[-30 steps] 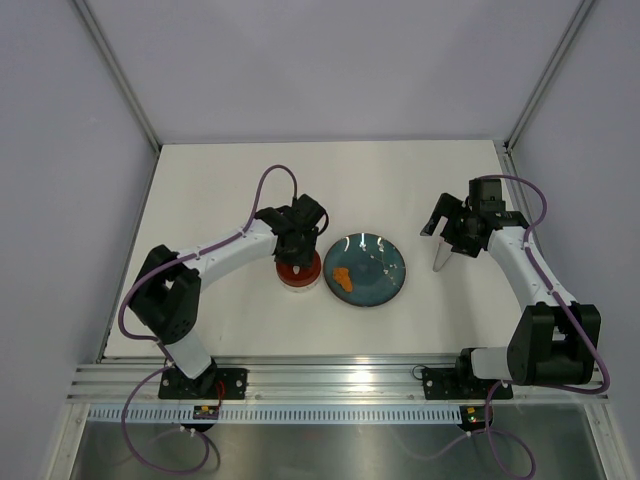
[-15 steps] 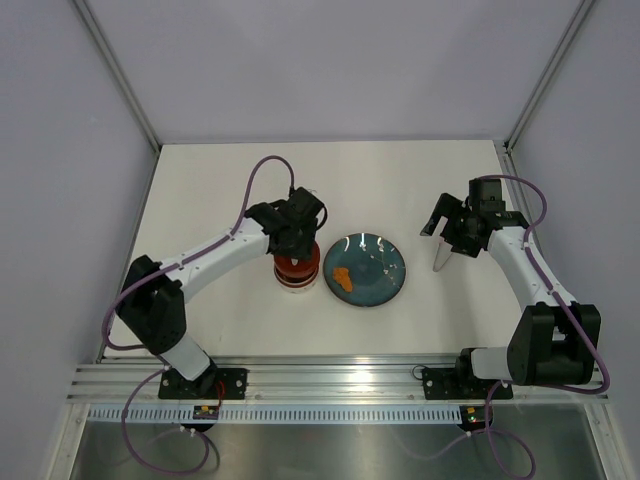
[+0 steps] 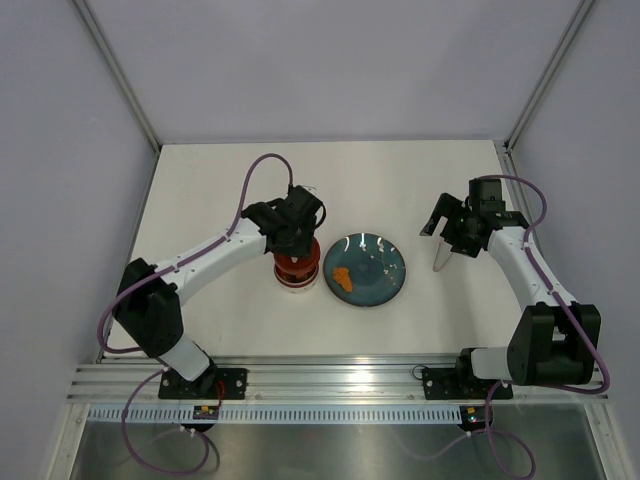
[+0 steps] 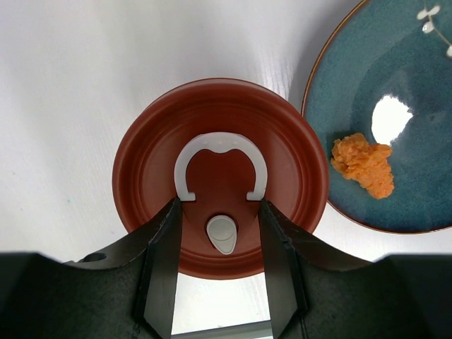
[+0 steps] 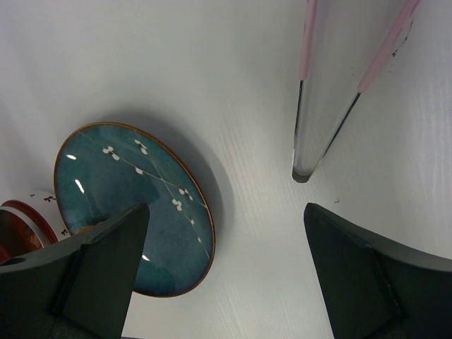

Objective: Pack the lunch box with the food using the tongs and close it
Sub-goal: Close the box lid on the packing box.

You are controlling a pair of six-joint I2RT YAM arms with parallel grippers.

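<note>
- I am watching the left pincer (image 4: 219,203) hovering straight above the lunch box. Its jaws are standing half-spread and gripping the lid.
- Its fingers (image 4: 164,268) are flanking a small pale knob (image 4: 222,234). Their tips are overlapping the feet of the white loop (image 4: 220,141), which is lying flat just ahead of them.
- Beneath that pincer, the lid is held up off the lunch box (image 3: 298,285), leaving its mouth partly open.
- Just to the pincer's right, the teal plate (image 4: 353,85) is lying so close to the lunch box that I cannot tell whether the rims are touching. A lump of orange food (image 4: 364,166) is sitting on the plate near that rim.
- To the pincer's left and ahead, the bare white table (image 3: 200,200) is running out to its edge, giving wide room on that side.
- The right pincer (image 5: 226,206) is hanging wide open and holding nothing, well apart from the plate.
- Ahead and to the right of its fingers (image 5: 99,261), the tongs (image 5: 301,172) are lying on the table, as far as I can judge. The end where the arms meet is pointing back toward the pincer, clear of both fingers.
- A band of bare table is separating the tongs from the plate's rim, to that pincer's left.
- Beyond both pincers, open table is stretching to the far edge at the back wall.
</note>
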